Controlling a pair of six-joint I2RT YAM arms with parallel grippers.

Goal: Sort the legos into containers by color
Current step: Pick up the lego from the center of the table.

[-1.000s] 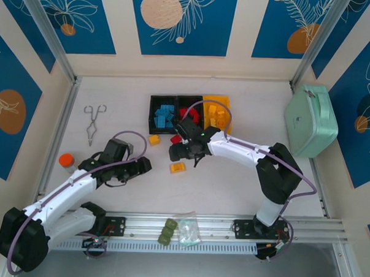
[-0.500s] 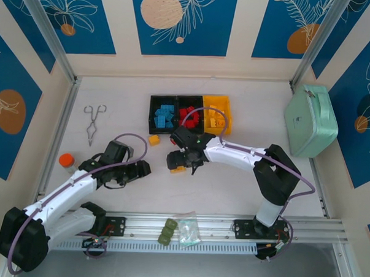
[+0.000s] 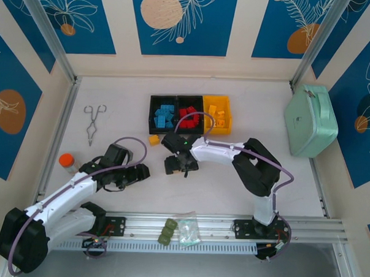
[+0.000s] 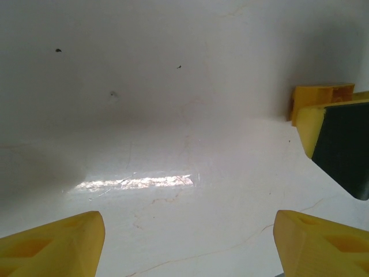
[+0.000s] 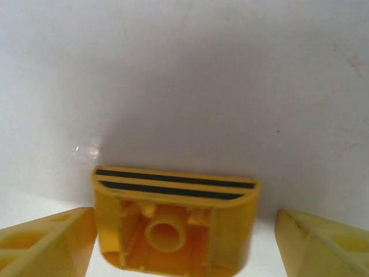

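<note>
My right pincer (image 5: 184, 254) is spread, straddling a yellow lego (image 5: 173, 222) on the table (image 5: 173, 69); my left pincer (image 4: 187, 248) is spread, empty. The containers (image 3: 177, 98) hold blue legos (image 3: 164, 116), red legos (image 3: 189, 114) and yellow legos (image 3: 218, 118) separately.

Left arm (image 3: 72, 192) stretched forward, left hand (image 3: 140, 171) low, jaws apart, right arm (image 3: 233, 154) bent inward, right hand (image 3: 176, 167) down, jaws apart

Loose lego (image 3: 153, 139) before the containers (image 3: 176, 97)

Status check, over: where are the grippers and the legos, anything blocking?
Left gripper open, empty. Right gripper open, straddling a yellow lego on the table, not yet closed. Second yellow lego loose near the bins. No obstruction seen.
</note>
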